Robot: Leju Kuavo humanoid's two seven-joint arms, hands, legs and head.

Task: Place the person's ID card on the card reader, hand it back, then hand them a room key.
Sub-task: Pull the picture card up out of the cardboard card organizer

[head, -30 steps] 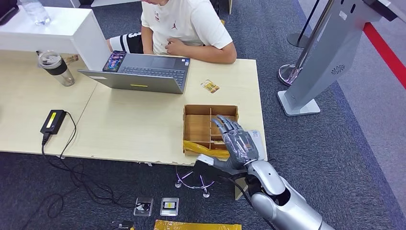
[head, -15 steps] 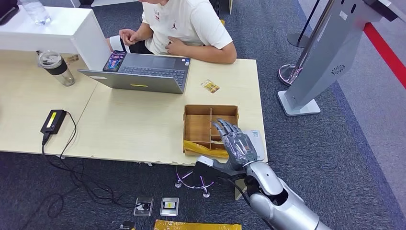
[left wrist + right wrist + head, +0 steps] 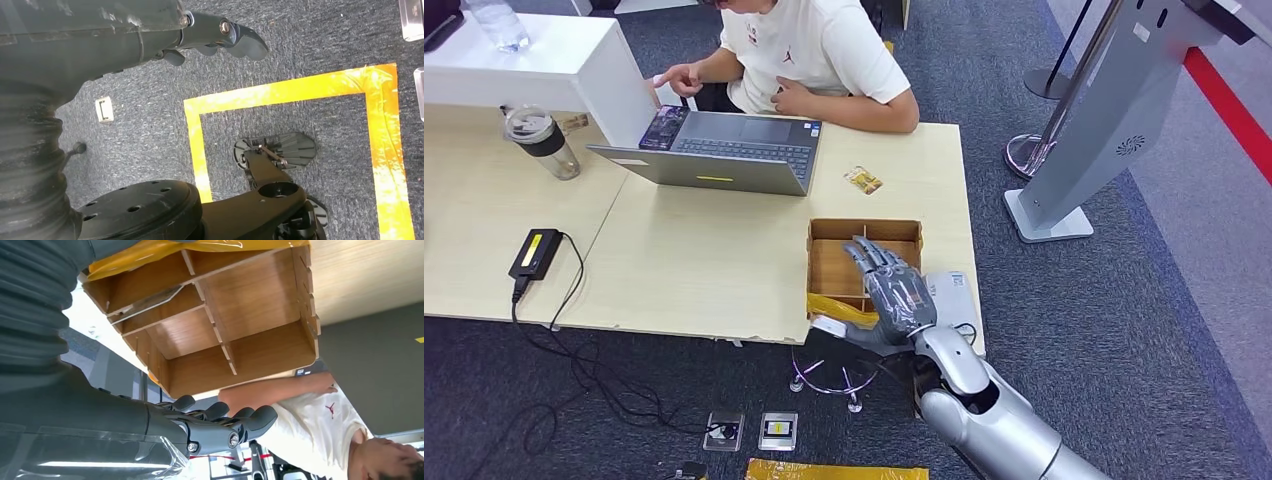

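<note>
My right hand point(image 3: 890, 291) hovers open over the near right part of a wooden divided tray point(image 3: 864, 223), fingers spread and holding nothing. In the right wrist view its fingers point(image 3: 220, 422) lie beside the tray's compartments point(image 3: 240, 305), where a thin flat sheet point(image 3: 147, 302) leans in one cell. A small orange card point(image 3: 862, 180) lies on the table between tray and laptop. A flat white device point(image 3: 950, 286) sits at the table's right edge beside the tray. The person point(image 3: 814, 50) sits across the table. My left hand point(image 3: 220, 35) hangs over the carpet, holding nothing.
A grey laptop point(image 3: 724, 150) with a phone point(image 3: 662, 126) beside its keyboard stands before the person. A lidded cup point(image 3: 542, 140) and a black power adapter point(image 3: 534, 252) lie to the left. A grey kiosk stand point(image 3: 1084, 130) rises at right. Yellow plastic point(image 3: 844, 308) covers the tray's near edge.
My right hand has moved left and a little farther over the tray. The person's hand has come out and reached toward the phone by the laptop.
</note>
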